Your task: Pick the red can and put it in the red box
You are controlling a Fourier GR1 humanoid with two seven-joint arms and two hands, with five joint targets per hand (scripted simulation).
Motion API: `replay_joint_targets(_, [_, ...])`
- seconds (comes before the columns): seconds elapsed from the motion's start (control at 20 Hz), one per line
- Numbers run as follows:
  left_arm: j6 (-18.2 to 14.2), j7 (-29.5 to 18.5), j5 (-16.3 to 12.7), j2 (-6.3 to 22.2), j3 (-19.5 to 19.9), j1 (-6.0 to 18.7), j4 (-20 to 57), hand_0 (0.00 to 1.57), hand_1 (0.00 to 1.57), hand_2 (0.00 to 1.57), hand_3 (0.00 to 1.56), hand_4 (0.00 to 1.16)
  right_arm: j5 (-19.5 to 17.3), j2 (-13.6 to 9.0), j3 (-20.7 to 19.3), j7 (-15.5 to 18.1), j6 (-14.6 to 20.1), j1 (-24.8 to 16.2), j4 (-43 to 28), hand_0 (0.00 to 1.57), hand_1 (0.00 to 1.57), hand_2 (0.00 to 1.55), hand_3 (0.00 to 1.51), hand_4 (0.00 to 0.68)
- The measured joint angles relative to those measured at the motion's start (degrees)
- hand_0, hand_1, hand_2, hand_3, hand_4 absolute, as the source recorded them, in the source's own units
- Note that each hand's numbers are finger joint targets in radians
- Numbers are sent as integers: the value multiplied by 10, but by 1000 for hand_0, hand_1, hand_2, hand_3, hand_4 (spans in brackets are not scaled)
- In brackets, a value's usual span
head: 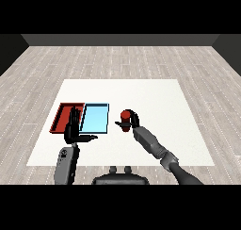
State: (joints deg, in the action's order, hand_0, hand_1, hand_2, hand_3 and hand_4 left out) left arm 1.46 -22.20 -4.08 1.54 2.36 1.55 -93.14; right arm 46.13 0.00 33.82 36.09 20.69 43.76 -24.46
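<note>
The red can stands upright on the white table just right of the light blue tray. My right hand is curled round it from the right side, fingers and thumb wrapping its lower half. The red tray lies at the left, side by side with the light blue tray. My left hand hovers over the right part of the red tray and its front edge with its fingers straight up and its thumb pointing right, holding nothing.
The white table stretches wide behind and to the right of the can. My left forearm rises from the lower left; my right forearm crosses in from the lower right.
</note>
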Motion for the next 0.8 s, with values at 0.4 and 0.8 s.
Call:
replay_joint_targets(0.4, [18,12,-7,7,-8,-8,-15,0,0,0,0,0,-53,-10,5,-15,50,-5,-80,1418,1418,1432,1372,619])
replay_joint_targets(0.8, [9,28,15,-5,-38,7,-10,0,0,0,0,0,-120,-40,1,-50,100,-47,-234,1463,1463,1438,1387,661])
